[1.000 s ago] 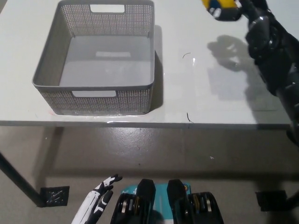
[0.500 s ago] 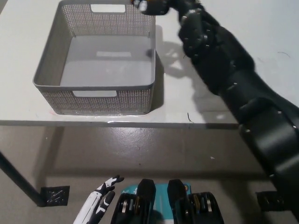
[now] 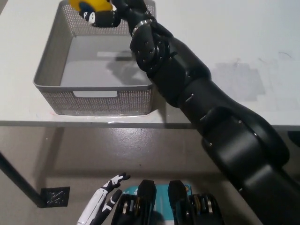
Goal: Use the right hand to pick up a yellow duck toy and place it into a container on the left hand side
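My black right hand (image 3: 110,14) is shut on the yellow duck toy (image 3: 91,5) at the top edge of the picture. It holds the duck above the far part of the grey mesh basket (image 3: 51,63), which stands on the left of the white table. The black arm reaches across from the lower right and hides the basket's right wall. The basket's floor shows nothing on it. My white left hand (image 3: 103,204) rests low at the bottom left, below the table edge, fingers apart.
The white table (image 3: 253,56) stretches to the right of the basket, with a few small dark marks on it. Its front edge runs across the middle of the picture. A dark table leg and foot (image 3: 54,196) stand on the floor at lower left.
My right arm has swung left across the table with the duck, from the table's far right to above the basket. The left hand has barely shifted.
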Robot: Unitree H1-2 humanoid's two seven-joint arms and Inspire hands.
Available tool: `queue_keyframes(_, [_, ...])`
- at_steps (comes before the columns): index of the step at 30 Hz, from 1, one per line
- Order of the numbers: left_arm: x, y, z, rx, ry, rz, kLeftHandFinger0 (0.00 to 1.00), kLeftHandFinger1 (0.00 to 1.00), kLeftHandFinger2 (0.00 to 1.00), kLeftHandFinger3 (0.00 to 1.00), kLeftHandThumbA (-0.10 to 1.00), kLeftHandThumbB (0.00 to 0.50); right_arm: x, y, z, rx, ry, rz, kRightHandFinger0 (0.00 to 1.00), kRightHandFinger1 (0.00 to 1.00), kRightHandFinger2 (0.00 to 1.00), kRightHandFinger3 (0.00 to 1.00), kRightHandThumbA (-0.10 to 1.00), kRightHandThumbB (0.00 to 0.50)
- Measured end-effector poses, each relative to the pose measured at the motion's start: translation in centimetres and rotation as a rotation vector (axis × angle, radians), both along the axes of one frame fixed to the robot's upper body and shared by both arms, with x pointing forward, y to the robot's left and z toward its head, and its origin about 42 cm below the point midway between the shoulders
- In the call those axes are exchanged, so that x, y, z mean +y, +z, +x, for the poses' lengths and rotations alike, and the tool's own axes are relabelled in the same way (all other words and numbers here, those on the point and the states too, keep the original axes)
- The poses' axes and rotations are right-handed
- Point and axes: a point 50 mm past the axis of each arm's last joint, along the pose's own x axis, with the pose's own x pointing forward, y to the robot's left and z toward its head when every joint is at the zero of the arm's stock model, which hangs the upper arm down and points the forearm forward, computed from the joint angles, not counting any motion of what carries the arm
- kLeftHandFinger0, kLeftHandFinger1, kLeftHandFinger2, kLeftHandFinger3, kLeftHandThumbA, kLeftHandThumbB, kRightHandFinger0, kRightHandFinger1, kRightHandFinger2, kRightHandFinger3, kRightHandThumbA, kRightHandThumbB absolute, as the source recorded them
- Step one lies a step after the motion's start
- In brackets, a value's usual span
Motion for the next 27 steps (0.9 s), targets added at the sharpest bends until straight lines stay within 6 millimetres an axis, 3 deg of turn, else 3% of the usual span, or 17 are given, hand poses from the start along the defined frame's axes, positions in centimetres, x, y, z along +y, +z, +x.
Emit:
queue_keyframes(1, [0.0,0.0,0.0,-0.002,-0.002,0.002,1.00,1.00,1.00,1.00,1.00,0.307,0.0,0.0,0.0,-0.003,-0.002,-0.004,0.56,0.95,1.00,1.00,0.50,0.299])
queue_keyframes(2, [-0.1,0.0,0.0,-0.004,-0.003,0.004,1.00,1.00,1.00,1.00,1.00,0.307,0.0,-0.1,0.0,-0.008,-0.004,-0.007,0.80,1.00,1.00,1.00,0.59,0.305])
queue_keyframes(3, [-0.1,0.0,0.0,-0.005,-0.004,0.005,1.00,1.00,1.00,1.00,1.00,0.312,0.0,-0.1,0.0,-0.011,-0.005,-0.010,1.00,1.00,1.00,1.00,0.71,0.377])
queue_keyframes(4, [-0.1,0.0,0.0,-0.007,-0.006,0.008,1.00,1.00,1.00,1.00,1.00,0.313,0.0,-0.2,0.0,-0.017,-0.007,-0.020,1.00,1.00,1.00,1.00,0.86,0.424])
queue_keyframes(7, [-0.1,0.0,0.0,-0.009,-0.009,0.012,1.00,1.00,1.00,1.00,1.00,0.322,0.0,-0.3,0.0,-0.026,-0.007,-0.038,1.00,1.00,1.00,1.00,0.99,0.478])
queue_keyframes(16, [-0.1,0.1,0.0,-0.012,-0.009,0.013,1.00,1.00,1.00,1.00,1.00,0.305,-1.5,-0.8,0.6,-0.035,-0.029,-0.075,1.00,1.00,1.00,1.00,1.00,0.464])
queue_keyframes(21, [-0.1,0.1,0.0,-0.012,-0.010,0.016,1.00,1.00,1.00,1.00,1.00,0.309,-2.8,-2.2,0.9,-0.018,-0.046,-0.082,1.00,1.00,1.00,1.00,1.00,0.418])
queue_keyframes(23, [-0.2,0.0,-0.1,-0.011,-0.011,0.020,1.00,1.00,1.00,1.00,1.00,0.306,-3.9,-2.6,1.2,-0.018,-0.057,-0.079,1.00,1.00,1.00,1.00,1.00,0.396])
queue_keyframes(27, [-0.2,-0.1,-0.2,-0.007,-0.013,0.025,1.00,1.00,1.00,1.00,1.00,0.297,-5.8,-2.4,1.7,-0.041,-0.069,-0.056,1.00,1.00,1.00,1.00,1.00,0.402])
